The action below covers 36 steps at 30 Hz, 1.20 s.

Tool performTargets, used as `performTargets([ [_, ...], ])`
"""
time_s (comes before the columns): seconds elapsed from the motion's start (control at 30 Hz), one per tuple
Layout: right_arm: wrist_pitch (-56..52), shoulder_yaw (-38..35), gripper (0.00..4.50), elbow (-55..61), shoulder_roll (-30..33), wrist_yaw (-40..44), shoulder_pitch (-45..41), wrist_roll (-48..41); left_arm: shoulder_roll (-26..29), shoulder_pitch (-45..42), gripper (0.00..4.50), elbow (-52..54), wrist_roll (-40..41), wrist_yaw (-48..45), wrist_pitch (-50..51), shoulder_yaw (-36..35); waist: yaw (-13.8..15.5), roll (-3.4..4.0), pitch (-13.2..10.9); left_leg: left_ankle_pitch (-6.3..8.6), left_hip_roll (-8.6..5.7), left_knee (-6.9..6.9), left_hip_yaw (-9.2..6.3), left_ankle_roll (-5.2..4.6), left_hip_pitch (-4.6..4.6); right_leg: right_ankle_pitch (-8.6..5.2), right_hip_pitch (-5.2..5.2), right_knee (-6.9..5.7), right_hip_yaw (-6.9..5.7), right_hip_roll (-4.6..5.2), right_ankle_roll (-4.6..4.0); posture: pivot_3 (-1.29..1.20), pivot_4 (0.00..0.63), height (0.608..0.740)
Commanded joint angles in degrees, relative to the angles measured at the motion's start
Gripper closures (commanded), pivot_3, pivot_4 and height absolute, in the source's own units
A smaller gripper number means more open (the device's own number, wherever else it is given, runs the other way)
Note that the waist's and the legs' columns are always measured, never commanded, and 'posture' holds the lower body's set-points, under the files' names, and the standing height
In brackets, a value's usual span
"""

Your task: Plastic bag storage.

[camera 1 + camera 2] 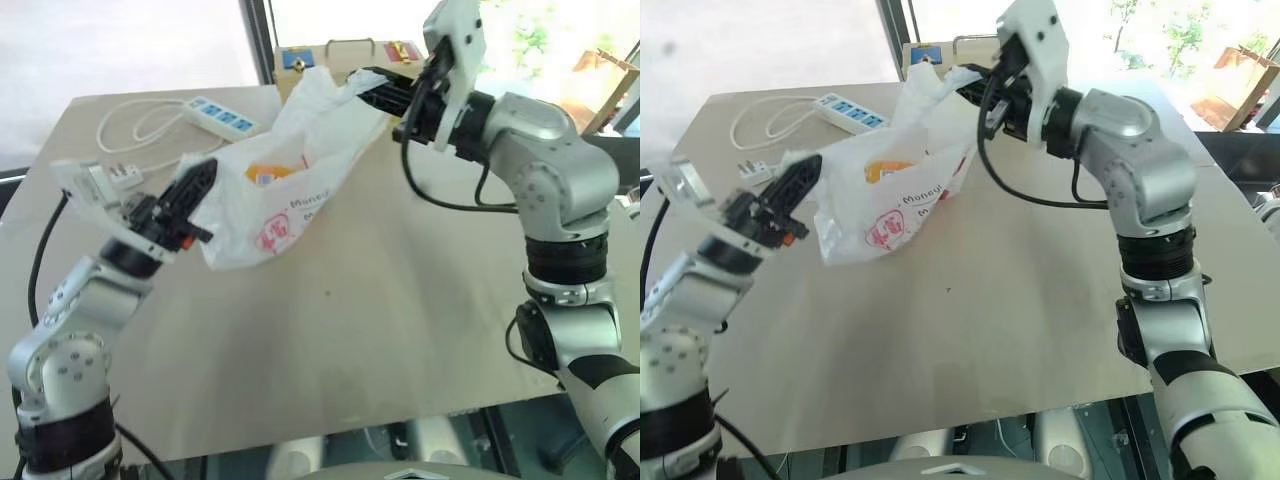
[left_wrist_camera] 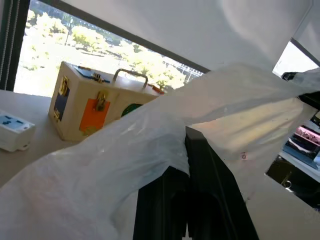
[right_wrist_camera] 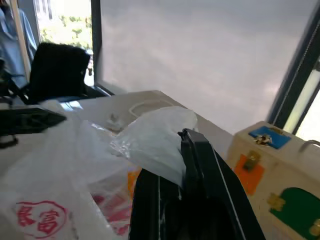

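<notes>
The plastic bag (image 1: 285,195), thin crinkly white with red print, hangs stretched over the table between my two grippers, with something orange inside. My left gripper (image 1: 200,180) is shut on the bag's near-left edge; film drapes over its black fingers (image 2: 210,185) in the left wrist view. At the far end my right gripper (image 1: 372,88) is shut on a bunched handle, and white plastic bulges from its fingers (image 3: 200,165) in the right wrist view.
A white power strip (image 1: 222,115) with a coiled cable lies at the table's far left. A wooden box (image 1: 340,55) with coloured patches and a handle stands at the far edge behind the bag. The table's near half (image 1: 350,330) is bare.
</notes>
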<state>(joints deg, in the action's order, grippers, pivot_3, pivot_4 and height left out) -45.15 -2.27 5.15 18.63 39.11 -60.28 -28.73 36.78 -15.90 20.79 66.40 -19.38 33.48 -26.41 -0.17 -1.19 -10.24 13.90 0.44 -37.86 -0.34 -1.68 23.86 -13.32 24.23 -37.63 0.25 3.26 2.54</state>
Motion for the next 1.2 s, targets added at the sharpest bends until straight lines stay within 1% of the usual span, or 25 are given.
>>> performTargets([
  [0.03,-2.44,-8.44,4.42,-3.66,0.91,-5.18,-5.66,-4.08,3.85,-12.43,4.5,-6.45,-4.03,-5.74,-1.04,3.08,0.12,-0.01,-0.02,0.0,-0.09,-0.04,0.03,0.0,0.02,0.0,0.0,0.0,0.01,0.0,0.01,0.0,0.15,0.739],
  [0.13,0.04,-11.98,4.42,-12.72,1.48,-12.94,-10.57,-1.28,5.77,-25.69,4.5,-13.46,-7.01,-12.19,-2.07,6.15,-0.08,-0.01,-0.03,0.0,-0.17,-0.13,0.1,0.0,0.08,0.01,0.01,-0.02,-0.02,-0.07,0.02,0.0,0.15,0.739],
  [0.27,4.13,-15.0,4.42,-21.71,3.22,-17.88,-15.26,0.6,6.39,-41.69,4.5,-25.92,-13.69,-19.7,-5.43,9.63,-0.47,0.0,-0.04,-0.02,-0.11,-0.03,0.27,0.03,0.12,0.0,0.05,0.15,0.0,-0.14,0.01,0.0,0.15,0.739],
  [0.3,4.82,-15.41,4.42,-23.08,3.54,-18.69,-16.0,0.8,6.36,-44.3,4.5,-28.34,-15.12,-21.39,-6.1,10.3,-0.55,0.0,-0.05,-0.03,-0.12,-0.01,0.32,0.04,0.15,0.0,0.06,0.18,-0.01,-0.14,0.01,0.0,0.15,0.739],
  [0.37,5.61,-13.86,4.42,-26.51,6.26,-20.41,-16.76,4.18,6.07,-50.31,4.5,-34.88,-18.91,-26.37,-8.4,12.5,-0.72,0.0,-0.04,-0.14,-0.11,0.03,0.41,0.22,0.3,0.0,0.2,0.21,0.02,-0.15,0.02,0.0,0.15,0.739],
  [0.5,6.21,-12.93,4.42,-28.88,8.95,-20.34,-17.22,6.03,5.15,-54.95,4.5,-44.77,-26.4,-33.11,-13.84,15.74,-1.14,0.01,-0.05,-0.17,-0.11,0.02,0.54,0.25,0.9,0.02,0.89,-0.12,0.19,-0.13,0.04,0.0,0.15,0.739],
  [0.67,5.12,-14.19,4.42,-27.11,10.72,-19.84,-17.89,4.92,3.0,-58.38,4.5,-55.42,-32.74,-37.27,-20.17,16.84,-2.31,0.01,-0.05,-0.17,-0.04,0.07,0.87,0.25,1.03,0.02,1.21,-0.27,0.47,-0.15,0.04,0.0,0.15,0.739],
  [0.8,2.27,-12.86,4.42,-24.51,12.0,-17.37,-16.66,3.93,1.82,-59.95,4.5,-59.96,-35.5,-39.42,-23.17,16.45,-2.24,0.01,-0.05,-0.17,-0.03,0.06,1.05,0.24,1.01,0.02,1.31,-0.27,0.64,-0.14,0.05,0.0,0.15,0.739],
  [0.83,1.11,-12.7,3.91,-23.64,12.29,-16.57,-16.3,3.41,1.71,-60.16,4.5,-60.83,-36.26,-39.77,-24.16,16.34,-2.21,0.01,-0.05,-0.17,-0.03,0.05,1.06,0.23,1.02,0.02,1.34,-0.28,0.66,-0.14,0.05,0.0,0.15,0.739],
  [0.87,-0.06,-12.65,3.63,-22.78,12.56,-15.82,-15.98,2.88,1.65,-60.36,4.5,-61.59,-36.85,-40.04,-25.02,16.15,-2.21,0.01,-0.05,-0.16,-0.02,0.03,1.08,0.23,1.02,0.02,1.35,-0.28,0.67,-0.14,0.05,0.0,0.15,0.739],
  [0.9,-1.51,-12.59,3.21,-21.68,12.99,-14.69,-15.58,2.04,1.67,-60.49,4.5,-62.09,-37.09,-40.17,-25.54,15.73,-2.21,0.01,-0.05,-0.16,0.0,0.01,1.09,0.22,1.02,0.02,1.35,-0.28,0.68,-0.15,0.05,0.0,0.15,0.739],
  [0.93,-2.51,-12.58,2.69,-20.91,13.29,-13.96,-15.31,1.47,1.65,-60.65,4.5,-62.5,-37.21,-40.32,-25.86,15.36,-2.21,0.01,-0.05,-0.15,0.0,-0.02,1.1,0.21,1.02,0.02,1.35,-0.29,0.69,-0.15,0.05,0.0,0.15,0.739],
  [0.97,-4.41,-11.87,2.18,-19.19,14.42,-11.87,-14.32,0.56,1.95,-60.65,4.25,-62.99,-37.37,-40.24,-26.24,14.8,-2.18,0.01,-0.05,-0.14,0.0,-0.06,1.09,0.2,1.02,0.02,1.35,-0.3,0.68,-0.15,0.05,0.0,0.15,0.739],
  [1.03,-7.36,-10.52,1.27,-16.38,16.7,-7.83,-12.16,-0.93,2.64,-60.23,3.7,-63.4,-37.45,-40.47,-26.5,13.94,-2.11,0.01,-0.05,-0.02,0.04,-0.14,1.08,-0.01,1.03,0.02,1.34,-0.32,0.67,-0.15,0.05,0.0,0.15,0.739],
  [1.1,-9.25,-8.43,0.28,-13.6,19.77,-2.91,-9.29,-2.02,3.49,-58.9,2.79,-62.92,-37.57,-40.93,-25.99,13.24,-2.06,0.01,-0.05,0.01,0.04,-0.24,1.07,-0.06,1.07,0.02,1.34,-0.34,0.66,-0.15,0.06,0.0,0.15,0.739],
  [1.13,-10.16,-7.73,0.0,-11.92,21.46,-0.08,-7.73,-3.08,3.94,-57.95,2.19,-62.22,-37.55,-41.13,-25.53,12.93,-2.04,0.01,-0.05,0.03,0.04,-0.29,1.08,-0.08,1.08,0.03,1.33,-0.35,0.66,-0.15,0.07,0.0,0.15,0.739],
  [1.17,-10.34,-7.14,0.0,-10.42,23.07,2.79,-6.21,-3.92,4.36,-57.02,1.71,-61.5,-37.36,-41.37,-24.95,12.55,-2.04,0.01,-0.05,0.03,0.03,-0.31,1.09,-0.1,1.08,0.03,1.33,-0.36,0.67,-0.14,0.08,0.0,0.15,0.739],
  [1.2,-10.62,-7.12,0.0,-9.13,24.51,5.61,-4.76,-5.12,4.87,-55.89,1.38,-60.45,-36.9,-41.6,-24.08,11.98,-2.02,0.01,-0.05,0.04,0.04,-0.33,1.1,-0.11,1.08,0.04,1.33,-0.37,0.68,-0.14,0.09,0.0,0.15,0.739],
])
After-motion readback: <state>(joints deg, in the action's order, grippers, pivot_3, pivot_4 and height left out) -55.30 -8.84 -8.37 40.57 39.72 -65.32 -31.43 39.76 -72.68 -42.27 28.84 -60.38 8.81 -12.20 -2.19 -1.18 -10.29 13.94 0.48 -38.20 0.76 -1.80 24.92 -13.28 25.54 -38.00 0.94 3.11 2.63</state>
